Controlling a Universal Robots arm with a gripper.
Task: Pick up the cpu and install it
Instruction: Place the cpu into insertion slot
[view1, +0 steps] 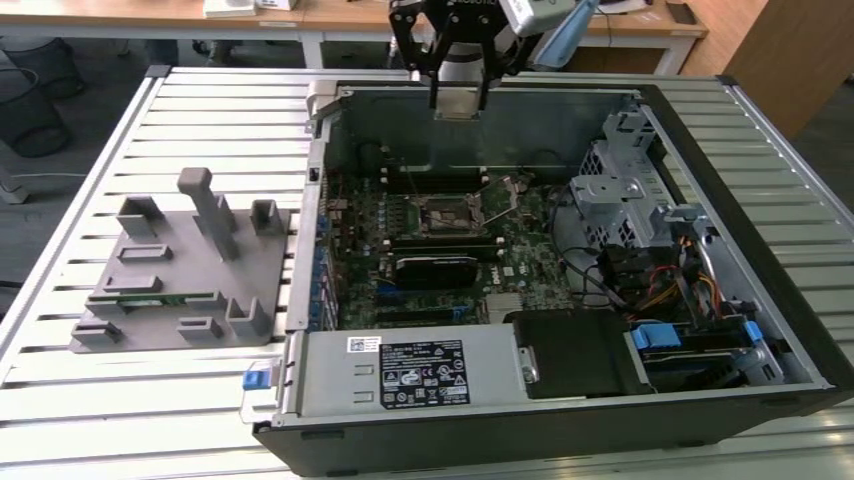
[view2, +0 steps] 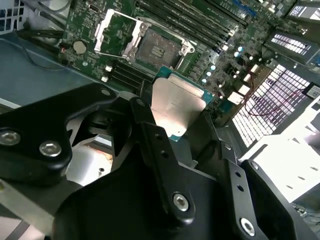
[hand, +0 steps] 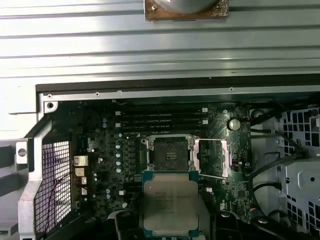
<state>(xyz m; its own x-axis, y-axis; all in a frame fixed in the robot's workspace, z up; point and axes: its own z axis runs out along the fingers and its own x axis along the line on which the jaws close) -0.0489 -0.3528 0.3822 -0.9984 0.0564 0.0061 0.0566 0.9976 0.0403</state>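
The gripper (view1: 455, 98) hangs at the upper centre of the exterior view, over the far wall of the open case (view1: 801, 300). Its two black fingers (view2: 145, 120) are clamped on opposite edges of the cpu (view2: 177, 107), so the chip is held off every surface, above the board (view1: 534, 250). Gripping it by the edges probably keeps the underside contacts untouched. In both wrist views the silvery metal top faces the cameras and away from the board.

In the first wrist view the cpu (hand: 170, 200) appears just short of the socket (hand: 170, 152), in line with it rather than over it. The socket sits bare, its metal load plate (hand: 212, 157) swung open to one side, seemingly ready to take the chip. In the exterior view the socket (view1: 447, 212) lies mid-frame, well below the gripper.

On the exterior view's left a grey fixture (view1: 187, 270) rests on the slatted table (view1: 80, 420), with a green memory stick (view1: 154, 297) slotted in it.
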